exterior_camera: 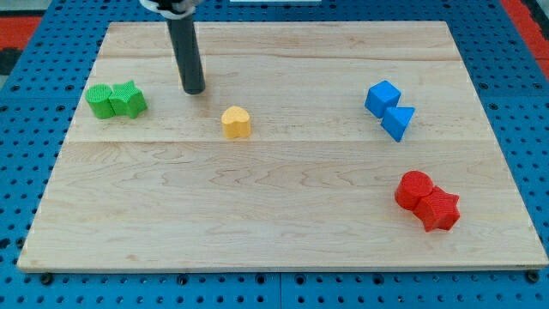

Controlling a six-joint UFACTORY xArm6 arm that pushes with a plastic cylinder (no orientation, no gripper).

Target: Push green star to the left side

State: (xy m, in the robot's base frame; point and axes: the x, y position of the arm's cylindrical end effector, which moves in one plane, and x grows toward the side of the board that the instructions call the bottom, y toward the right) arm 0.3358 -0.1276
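Note:
The green star [129,99] lies near the board's left edge, touching a green round block [100,101] on its left. My tip [194,90] stands on the board to the right of the green star, a short gap apart, and up-left of a yellow block [236,122].
A blue cube [383,97] and a blue triangular block [399,121] touch at the view's right. A red round block [415,188] and a red star [440,209] touch at the lower right. The wooden board [274,240] lies on a blue pegboard surface.

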